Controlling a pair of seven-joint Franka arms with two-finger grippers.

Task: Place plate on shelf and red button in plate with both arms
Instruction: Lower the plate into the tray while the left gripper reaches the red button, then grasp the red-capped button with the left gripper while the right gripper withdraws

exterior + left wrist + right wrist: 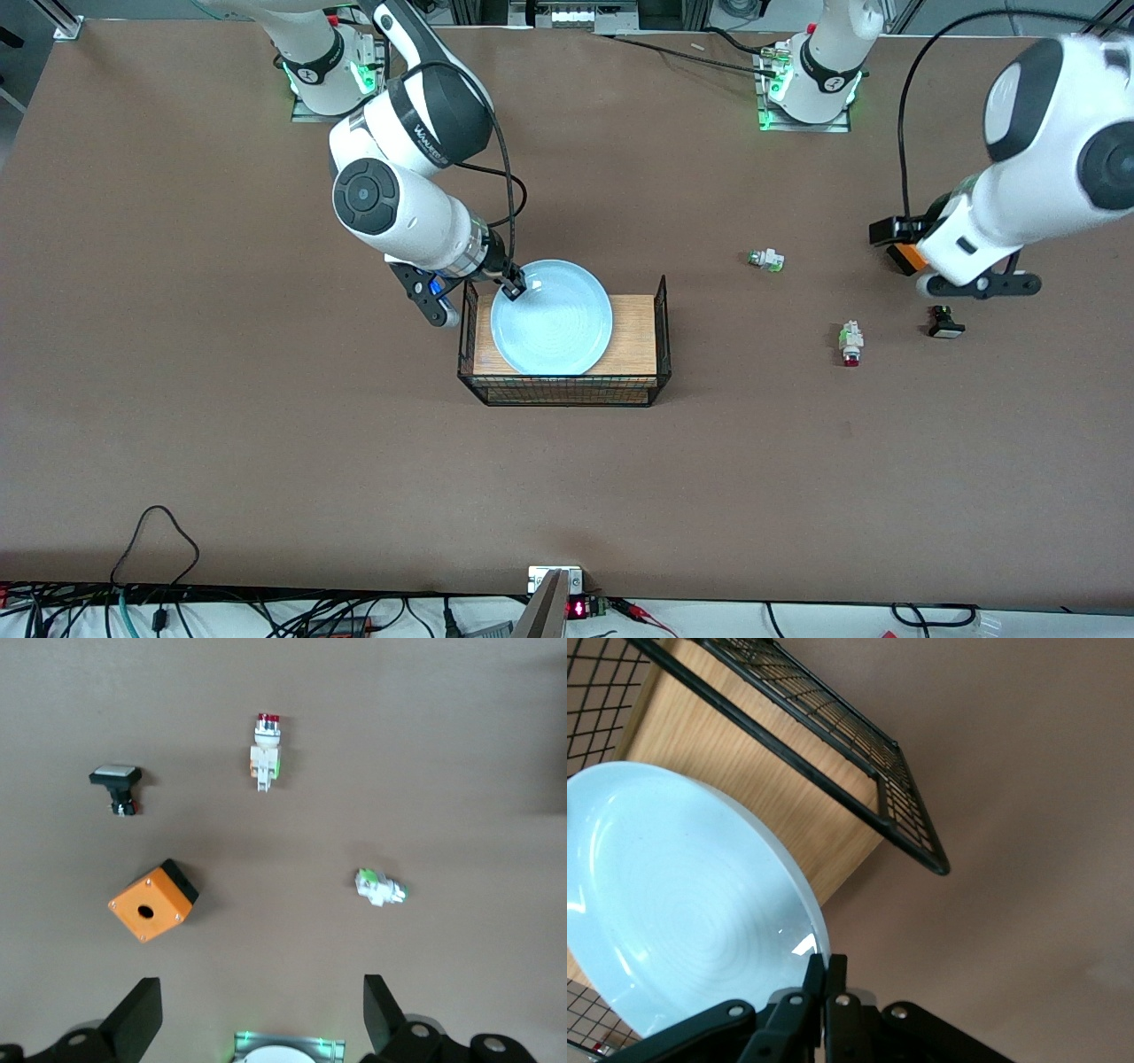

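The light blue plate (554,319) is in the black wire basket (661,306), over its wooden floor. My right gripper (514,288) is shut on the plate's rim at the edge toward the robots' bases. The right wrist view shows the plate (682,904) tilted, with the gripper (826,967) pinching its rim. The red button (851,344) lies on the table toward the left arm's end, and also shows in the left wrist view (266,753). My left gripper (974,283) is open and empty in the air over the table near the orange box; its fingers (142,1014) stand wide apart.
An orange box (904,257) (152,901), a black button with a white cap (945,323) (116,780) and a white part with a green and silver tip (765,260) (381,888) lie around the red button. The basket's wire walls (833,718) rise round the plate.
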